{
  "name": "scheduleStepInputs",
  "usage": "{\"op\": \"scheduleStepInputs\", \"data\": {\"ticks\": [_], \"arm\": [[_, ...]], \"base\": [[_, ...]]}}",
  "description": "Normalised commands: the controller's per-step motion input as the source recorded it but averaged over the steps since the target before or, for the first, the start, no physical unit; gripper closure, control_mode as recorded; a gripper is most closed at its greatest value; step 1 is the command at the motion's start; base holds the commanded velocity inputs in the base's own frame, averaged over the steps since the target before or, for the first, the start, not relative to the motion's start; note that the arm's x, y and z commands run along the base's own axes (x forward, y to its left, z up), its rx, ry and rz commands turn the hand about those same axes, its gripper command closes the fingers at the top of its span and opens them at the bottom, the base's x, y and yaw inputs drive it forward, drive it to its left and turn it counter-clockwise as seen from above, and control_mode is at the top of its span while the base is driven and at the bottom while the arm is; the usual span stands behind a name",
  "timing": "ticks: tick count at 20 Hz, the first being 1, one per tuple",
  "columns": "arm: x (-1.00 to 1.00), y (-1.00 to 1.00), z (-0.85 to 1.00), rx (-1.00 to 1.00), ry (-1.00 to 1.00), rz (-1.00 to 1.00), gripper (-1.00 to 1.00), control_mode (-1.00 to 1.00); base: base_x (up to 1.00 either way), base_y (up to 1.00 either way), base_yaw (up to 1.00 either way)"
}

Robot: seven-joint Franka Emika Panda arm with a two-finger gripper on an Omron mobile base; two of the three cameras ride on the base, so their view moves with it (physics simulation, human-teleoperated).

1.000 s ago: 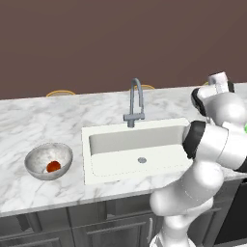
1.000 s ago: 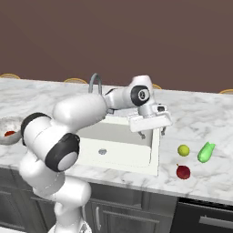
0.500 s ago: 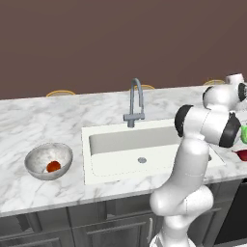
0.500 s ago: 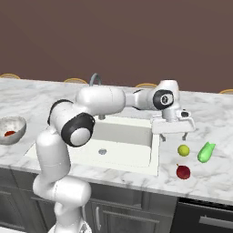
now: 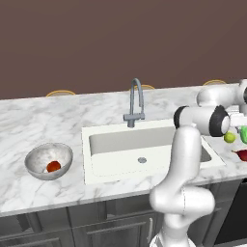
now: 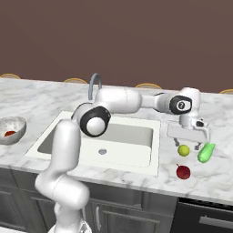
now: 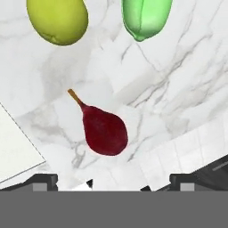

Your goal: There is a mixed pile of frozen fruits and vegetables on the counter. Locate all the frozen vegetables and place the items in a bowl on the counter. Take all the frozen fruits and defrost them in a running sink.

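Tomato (image 5: pixel 53 166) lying in the bowl (image 5: pixel 36 160); wide-open claw (image 6: pixel 188 144) hovering over three items waiting near the worktop's (image 5: pixel 29 120) right end.

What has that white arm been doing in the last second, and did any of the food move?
The arm swung right, away from the sink, and its open gripper now hangs over the lime, green vegetable and dark red fruit. Nothing was grabbed; the tomato stayed in the bowl.

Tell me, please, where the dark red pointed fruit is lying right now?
The dark red fruit lies on the counter right of the sink, nearest the front edge, just in front of the yellow-green ball and the green vegetable.
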Motion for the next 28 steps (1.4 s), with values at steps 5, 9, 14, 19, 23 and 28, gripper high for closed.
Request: {"op": "scheduleStepInputs", "data": {"ticks": [5, 9, 14, 19, 23, 28], "arm": [[0.45, -0.56, -0.06, 0.04, -0.02, -0.04, -1.0, -1.0], [0.5, -0.44, -0.25, 0.0, -0.12, 0.0, -1.0, -1.0], [0.15, 0.0, -0.47, -0.13, -0.19, 0.03, -1.0, -1.0], [-0.34, 0.69, -0.62, -0.38, -0.33, 0.13, -1.0, -1.0], [-0.38, 0.65, -0.47, -0.45, -0.29, 0.05, -1.0, -1.0], [-0.4, 0.48, -0.52, -0.47, -0.09, -0.02, -1.0, -1.0]], "base": [[0.0, 0.0, 0.0], [0.0, 0.0, 0.0], [0.0, 0.0, 0.0], [0.0, 0.0, 0.0], [0.0, 0.0, 0.0], [0.0, 0.0, 0.0]]}}
